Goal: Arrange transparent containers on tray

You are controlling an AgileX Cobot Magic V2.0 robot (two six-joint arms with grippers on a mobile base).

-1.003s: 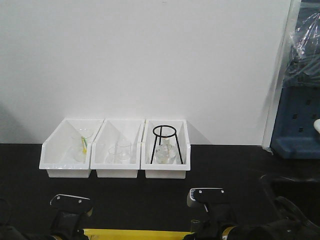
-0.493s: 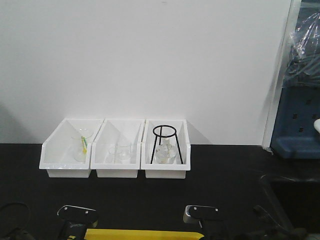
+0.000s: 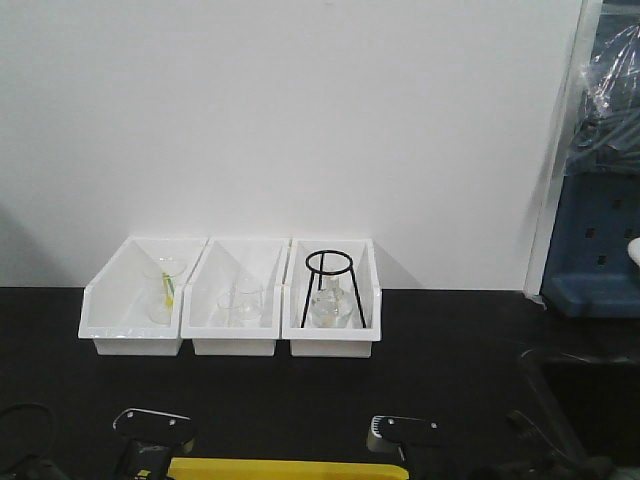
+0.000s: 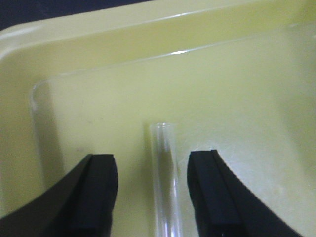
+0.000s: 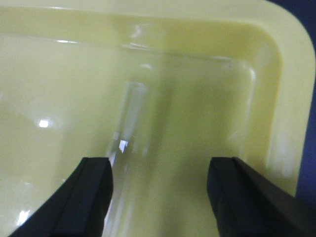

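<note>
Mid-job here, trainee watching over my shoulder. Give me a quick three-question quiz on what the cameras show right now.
1. True or false: both hands are open over the yellow tray.
2. What lies between the left hand's fingers?
A. a beaker
B. a test tube
C. nothing
3. Which white bin holds the black ring stand?

Key:
1. True; the right hand also straddles a tube, with a gap on one side only.
2. B
3. The right bin, in the front view.

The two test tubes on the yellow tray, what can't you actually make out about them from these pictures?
- Left wrist view: the test tube runs off the bottom edge between the open left gripper, so its closed end is cut off.
- Right wrist view: the second test tube is blurred; its lower end leaves the frame.
- Front view: only a strip of the tray shows; no tubes visible, arms cropped.
- Right gripper open.
</note>
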